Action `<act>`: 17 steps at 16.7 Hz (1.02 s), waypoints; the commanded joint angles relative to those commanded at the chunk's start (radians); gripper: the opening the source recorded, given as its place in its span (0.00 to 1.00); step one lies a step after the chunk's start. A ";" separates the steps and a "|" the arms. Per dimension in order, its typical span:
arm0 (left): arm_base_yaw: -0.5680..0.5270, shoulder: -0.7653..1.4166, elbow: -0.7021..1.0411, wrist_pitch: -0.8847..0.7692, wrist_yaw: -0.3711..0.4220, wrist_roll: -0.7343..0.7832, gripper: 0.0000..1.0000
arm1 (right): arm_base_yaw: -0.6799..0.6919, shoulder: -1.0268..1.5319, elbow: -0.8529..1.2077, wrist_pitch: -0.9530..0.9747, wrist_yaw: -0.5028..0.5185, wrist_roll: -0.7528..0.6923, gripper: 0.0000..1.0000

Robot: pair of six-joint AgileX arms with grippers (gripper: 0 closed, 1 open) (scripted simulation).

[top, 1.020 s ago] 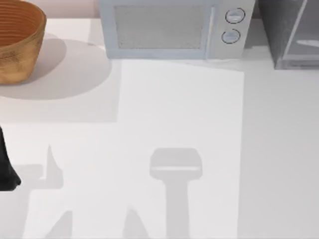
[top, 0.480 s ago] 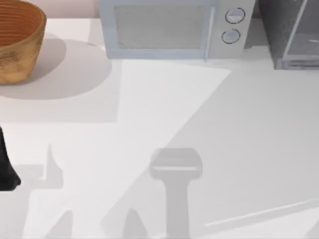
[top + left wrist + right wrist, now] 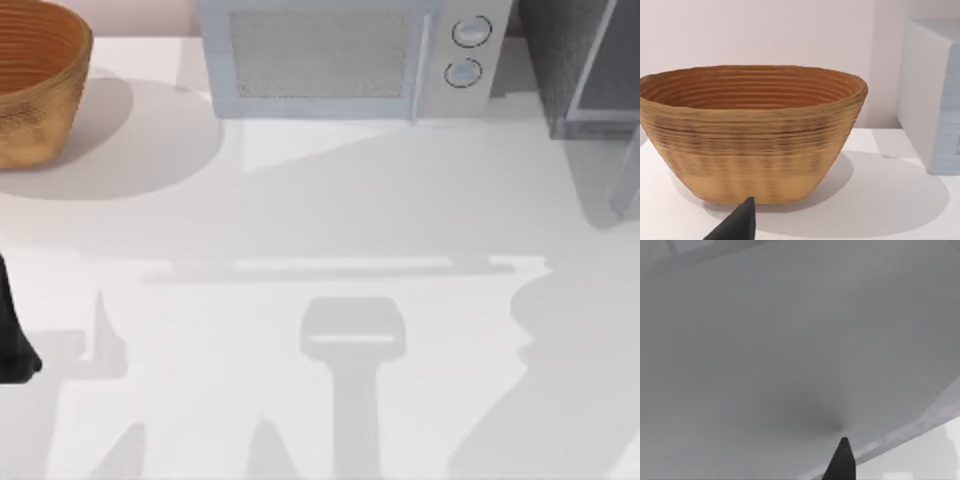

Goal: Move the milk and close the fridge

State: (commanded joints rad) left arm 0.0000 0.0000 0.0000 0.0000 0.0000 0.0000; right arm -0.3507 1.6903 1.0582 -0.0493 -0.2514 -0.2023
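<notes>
Two arms are at this table. Left arm [image 3: 12, 335] sits low at the table's left edge, its gripper facing the woven basket [image 3: 752, 132]; I cannot tell how its fingers stand. Centre back stands the white microwave [image 3: 345, 60]. Far right, the fridge [image 3: 580, 65] fills the back corner; the right gripper's fingertip [image 3: 841, 460] is pressed close against a grey panel, its opening unreadable.

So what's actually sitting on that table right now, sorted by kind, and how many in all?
Baskets: 1, the woven basket at the far left.
Microwaves: 1, the white microwave at the back.
Fridges: 1, the grey fridge at the far right.
Total: 3.
</notes>
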 joint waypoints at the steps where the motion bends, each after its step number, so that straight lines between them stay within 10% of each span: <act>1: 0.000 0.000 0.000 0.000 0.000 0.000 1.00 | 0.057 -0.011 -0.010 0.018 0.037 0.031 1.00; 7: 0.000 0.000 0.000 0.000 0.000 0.000 1.00 | 0.315 -0.074 -0.094 0.120 0.228 0.213 1.00; 17: 0.000 0.000 0.000 0.000 0.000 0.000 1.00 | 0.311 0.040 0.009 0.090 0.240 0.215 1.00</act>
State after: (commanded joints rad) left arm 0.0000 0.0000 0.0000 0.0000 0.0000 0.0000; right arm -0.0396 1.7301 1.0670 0.0407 -0.0110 0.0130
